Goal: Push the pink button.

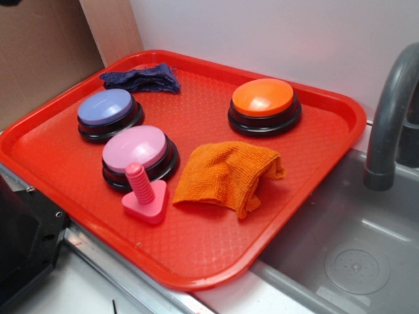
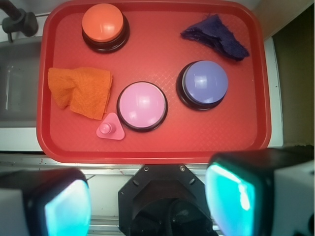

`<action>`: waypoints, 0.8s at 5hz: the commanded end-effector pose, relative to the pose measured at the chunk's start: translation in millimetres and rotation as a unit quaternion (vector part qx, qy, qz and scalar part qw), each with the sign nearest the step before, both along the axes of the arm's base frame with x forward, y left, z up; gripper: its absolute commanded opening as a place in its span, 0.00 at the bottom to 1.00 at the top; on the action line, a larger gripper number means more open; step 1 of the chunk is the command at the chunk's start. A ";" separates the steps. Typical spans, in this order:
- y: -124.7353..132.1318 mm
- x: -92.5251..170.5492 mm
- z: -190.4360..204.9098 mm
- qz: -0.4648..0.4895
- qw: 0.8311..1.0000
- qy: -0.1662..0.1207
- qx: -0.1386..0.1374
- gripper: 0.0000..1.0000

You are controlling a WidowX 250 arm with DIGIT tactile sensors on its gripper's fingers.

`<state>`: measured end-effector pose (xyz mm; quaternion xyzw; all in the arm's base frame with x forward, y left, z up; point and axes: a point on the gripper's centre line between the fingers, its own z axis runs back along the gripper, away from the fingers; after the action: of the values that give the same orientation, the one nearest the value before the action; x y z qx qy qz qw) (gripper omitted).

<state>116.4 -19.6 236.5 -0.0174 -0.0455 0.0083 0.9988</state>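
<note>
Not started: gripper (image 2: 147,201) spread wide, high above tray (image 2: 152,147); pink button (image 2: 142,105) at its 12 o'clock, unpressed.

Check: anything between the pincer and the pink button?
Nothing covers the pale pink domed button; its top is bare. The small pink plastic bolt stands against its near-left edge, on the pincer side, so a low approach could clip it. The pincer is open, off the red tray.

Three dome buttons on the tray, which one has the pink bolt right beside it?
The pink button; the pink bolt stands at its edge. The purple button and orange button sit apart from it.
</note>
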 end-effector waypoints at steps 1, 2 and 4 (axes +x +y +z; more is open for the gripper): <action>0.0 0.0 0.0 0.000 1.000 0.000 0.000 1.00; 11.8 26.7 -21.5 0.020 1.000 0.006 0.022 1.00; 41.2 41.7 -89.3 0.096 0.995 0.015 0.035 1.00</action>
<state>156.4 17.4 138.8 0.0203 -0.0161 0.1025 0.9944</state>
